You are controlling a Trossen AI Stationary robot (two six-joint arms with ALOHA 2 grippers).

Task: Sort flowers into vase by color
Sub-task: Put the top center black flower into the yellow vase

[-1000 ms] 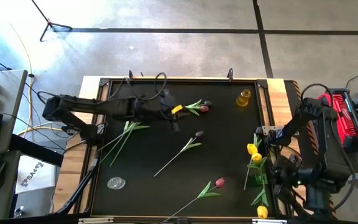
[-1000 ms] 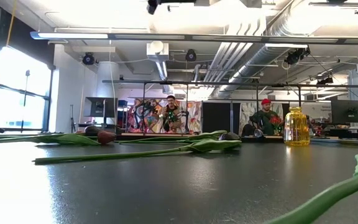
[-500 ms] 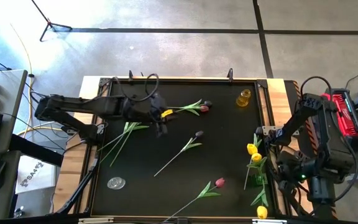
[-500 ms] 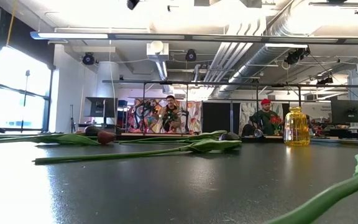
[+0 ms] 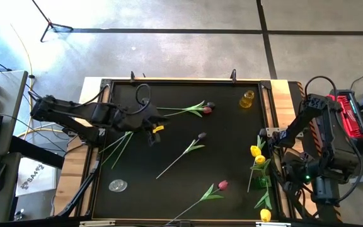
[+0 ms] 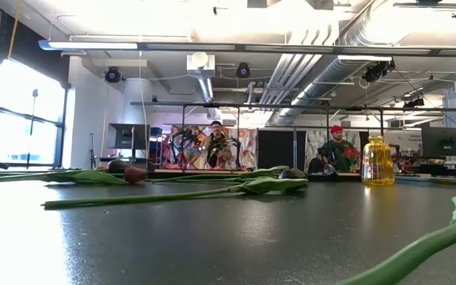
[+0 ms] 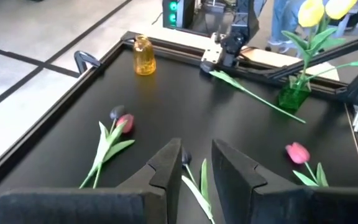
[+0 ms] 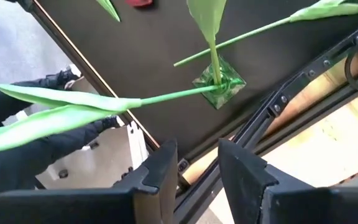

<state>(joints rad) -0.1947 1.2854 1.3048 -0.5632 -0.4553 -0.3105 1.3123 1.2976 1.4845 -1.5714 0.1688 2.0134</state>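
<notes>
Tulips lie flat on the black table [image 5: 232, 157]: a pink and a dark one together at the far side [image 5: 197, 109], a dark-headed one in the middle [image 5: 188, 148], a pink one near the front [image 5: 216, 187], and green stems at the left [image 5: 120, 144]. Yellow tulips [image 5: 257, 157] stand in a green vase [image 7: 294, 96] at the right edge. A yellow vase [image 5: 247, 99] stands at the far right. My left gripper [image 5: 153, 131] hovers open over the table's left part, nothing between its fingers [image 7: 166, 165]. My right gripper [image 8: 194, 165] hangs open over the table's right edge, beside the green vase [image 8: 219, 82].
A small clear round glass [image 5: 118, 185] sits near the front left corner. A raised black frame [image 5: 181, 81] borders the table. In the low view the yellow vase [image 6: 377, 161] stands at the back, with people in the room beyond. Open tabletop lies between the flowers.
My left gripper has drawn back from the far pair of tulips toward the table's left edge and a little toward the near edge, turning somewhat as it went. The tulips lie where they were.
</notes>
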